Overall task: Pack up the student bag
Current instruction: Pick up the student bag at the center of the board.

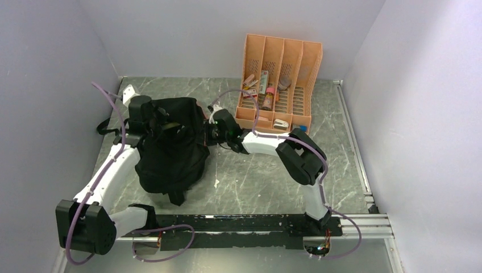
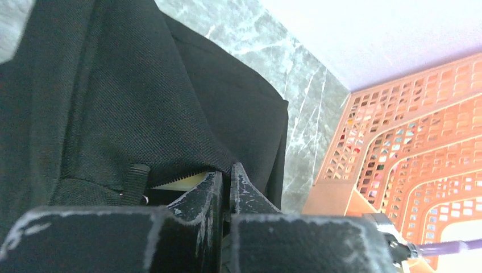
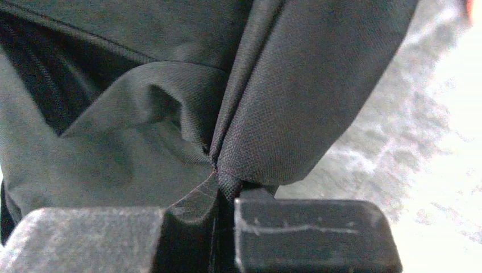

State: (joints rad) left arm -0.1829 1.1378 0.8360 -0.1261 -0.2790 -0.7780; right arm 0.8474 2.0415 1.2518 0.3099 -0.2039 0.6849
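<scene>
My right gripper [image 3: 224, 196] is clamped tight on a fold of the student bag [image 1: 170, 148]: in the right wrist view the black weave bunches and runs straight down into the slit btwn my two fingers, w/ grey lining creased off to the left of the pinch. My left gripper [image 2: 227, 182] is closed too, jaws nearly touching w/ only a thin dark slit btwn them. Black fabric hangs right at the tips, but I can't tell if any of it is actually caught in there. Just beside my left fingertips runs a short stretch of zipper teeth [image 2: 182, 179] w/ something pale yellowish under it, too little showing to say what. From the top view the bag lies slumped on the marbled grey table [image 1: 256, 176], left of centre. My left arm reaches in at its far-left side and my right arm comes across from the right to its right-hand edge, so I've got one tool on each side of it. A strap end pokes out at the bag's near edge. Behind and to the right of the bag, well apart from it, stands an orange slotted organizer [image 1: 281, 85] up against the back wall, w/ small items in its compartments, too small to name. Purple cables [image 1: 108, 165] loop along both arms.
</scene>
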